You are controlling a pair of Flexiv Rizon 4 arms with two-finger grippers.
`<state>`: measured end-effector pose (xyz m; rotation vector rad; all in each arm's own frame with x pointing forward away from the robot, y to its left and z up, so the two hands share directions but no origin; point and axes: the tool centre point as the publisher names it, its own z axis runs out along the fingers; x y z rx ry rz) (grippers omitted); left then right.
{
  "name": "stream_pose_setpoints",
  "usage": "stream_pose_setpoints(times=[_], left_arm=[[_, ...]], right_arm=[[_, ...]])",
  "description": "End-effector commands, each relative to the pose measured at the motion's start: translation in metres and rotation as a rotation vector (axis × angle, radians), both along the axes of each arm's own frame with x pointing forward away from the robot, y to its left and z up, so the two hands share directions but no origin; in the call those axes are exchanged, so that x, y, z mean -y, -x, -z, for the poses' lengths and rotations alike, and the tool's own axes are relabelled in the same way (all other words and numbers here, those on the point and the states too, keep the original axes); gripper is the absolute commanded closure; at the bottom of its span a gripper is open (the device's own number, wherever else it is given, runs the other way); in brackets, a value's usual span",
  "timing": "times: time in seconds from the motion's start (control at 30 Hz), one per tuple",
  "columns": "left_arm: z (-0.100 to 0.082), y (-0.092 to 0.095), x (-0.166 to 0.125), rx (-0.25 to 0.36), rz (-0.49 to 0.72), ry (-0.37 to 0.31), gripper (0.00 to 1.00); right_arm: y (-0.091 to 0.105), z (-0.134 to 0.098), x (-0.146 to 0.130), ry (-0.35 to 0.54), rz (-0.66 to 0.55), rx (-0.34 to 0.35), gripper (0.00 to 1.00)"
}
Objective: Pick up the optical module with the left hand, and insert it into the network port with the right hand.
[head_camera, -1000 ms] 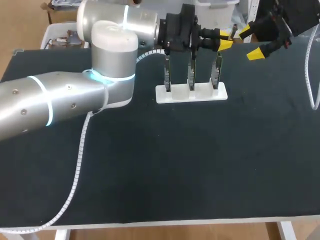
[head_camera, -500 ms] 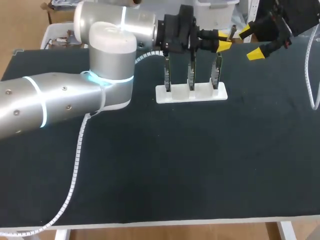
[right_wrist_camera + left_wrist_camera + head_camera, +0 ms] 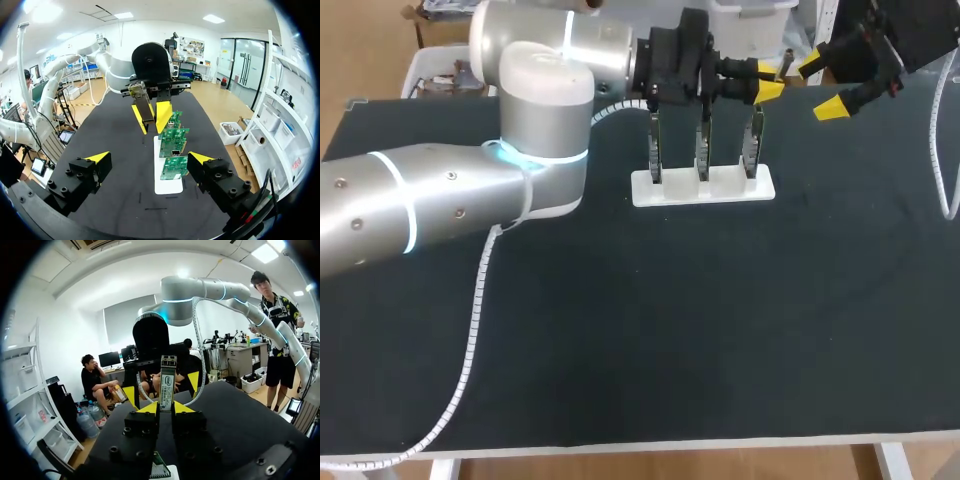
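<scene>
Left gripper [image 3: 165,407] clamps the optical module [image 3: 166,382] near the white board stand's [image 3: 703,187] right end. Right gripper [image 3: 822,86], fingers spread wide, faces it from the right.

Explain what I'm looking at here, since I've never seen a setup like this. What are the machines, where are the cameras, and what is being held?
Two robot arms work at a dark table. The overhead picture looks down from behind them. Each round picture comes from a camera on one arm's wrist, looking out along its fingers. The left gripper pinches a slim optical module between its yellow tips. The right gripper faces it, open and empty. On the table, a white holder carries three upright circuit boards.
</scene>
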<state>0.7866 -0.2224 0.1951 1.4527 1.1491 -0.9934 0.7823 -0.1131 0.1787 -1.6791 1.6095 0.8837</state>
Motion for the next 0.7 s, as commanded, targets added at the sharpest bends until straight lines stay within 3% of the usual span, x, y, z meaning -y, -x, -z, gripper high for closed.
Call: stream_pose_setpoints(times=[0.03, 0.23, 0.7], left_arm=[[0.0, -0.003, 0.001, -0.001, 0.006, -0.003, 1.0], [0.0, -0.003, 0.001, -0.001, 0.006, -0.003, 1.0], [0.008, -0.024, -0.005, -0.01, -0.002, -0.019, 1.0]], right_arm=[[0.0, 0.0, 0.0, 0.0, 0.0, 0.0, 0.0], [0.0, 0.0, 0.0, 0.0, 0.0, 0.0, 0.0], [0.0, 0.0, 0.0, 0.0, 0.0, 0.0, 0.0]])
